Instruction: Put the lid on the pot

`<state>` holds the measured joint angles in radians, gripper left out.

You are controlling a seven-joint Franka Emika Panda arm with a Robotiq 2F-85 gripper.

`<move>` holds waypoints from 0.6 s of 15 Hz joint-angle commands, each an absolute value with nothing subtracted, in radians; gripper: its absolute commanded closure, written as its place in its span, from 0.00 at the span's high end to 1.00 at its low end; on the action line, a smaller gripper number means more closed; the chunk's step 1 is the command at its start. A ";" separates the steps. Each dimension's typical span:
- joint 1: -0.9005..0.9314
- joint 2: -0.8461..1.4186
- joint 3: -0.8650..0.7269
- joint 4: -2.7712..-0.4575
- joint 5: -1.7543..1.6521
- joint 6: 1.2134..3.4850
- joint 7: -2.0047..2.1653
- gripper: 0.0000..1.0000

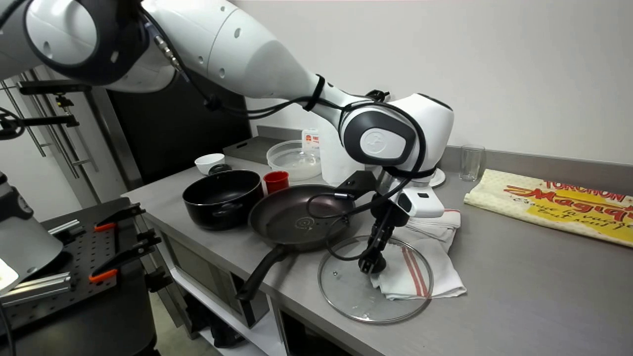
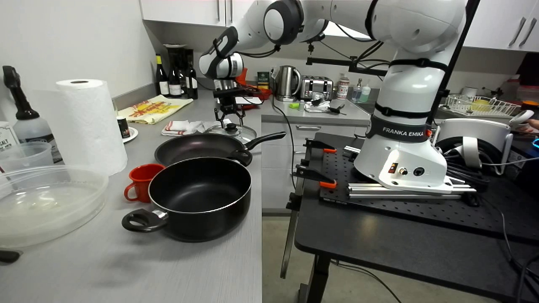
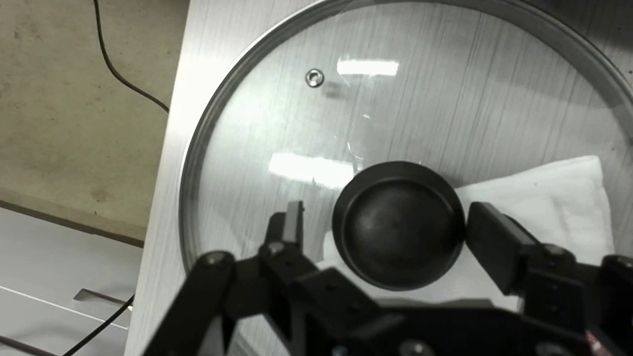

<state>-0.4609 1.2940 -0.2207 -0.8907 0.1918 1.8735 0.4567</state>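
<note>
The glass lid (image 1: 346, 291) lies flat near the counter's front edge, partly over a folded white cloth. It also shows in an exterior view behind the pan (image 2: 249, 134) and fills much of the wrist view (image 3: 405, 113). Its black knob (image 3: 398, 225) points up. My gripper (image 3: 385, 217) is open around the knob. The right finger in the wrist view appears to touch or nearly touch the knob; a gap shows at the left finger. The gripper also shows in both exterior views (image 1: 370, 266) (image 2: 230, 117). The black pot (image 1: 210, 205) stands uncovered and empty (image 2: 210, 221).
A black frying pan (image 1: 292, 222) sits between pot and lid, its handle over the front edge. A red mug (image 2: 141, 181) stands beside the pot. A plastic tub (image 2: 50, 210), paper towel roll (image 2: 90, 126), cloth (image 1: 447, 277) and yellow towel (image 1: 554, 202) are also on the counter.
</note>
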 commanded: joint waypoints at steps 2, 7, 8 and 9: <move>-0.480 1.349 -0.205 -0.775 0.199 1.820 0.486 0.45; -0.481 1.343 -0.201 -0.768 0.203 1.814 0.482 0.25; -0.480 1.338 -0.201 -0.775 0.203 1.816 0.480 0.25; -0.477 1.322 -0.201 -0.791 0.202 1.825 0.474 0.25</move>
<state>-0.4736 1.3149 -0.2090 -0.8180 0.1920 1.8329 0.4660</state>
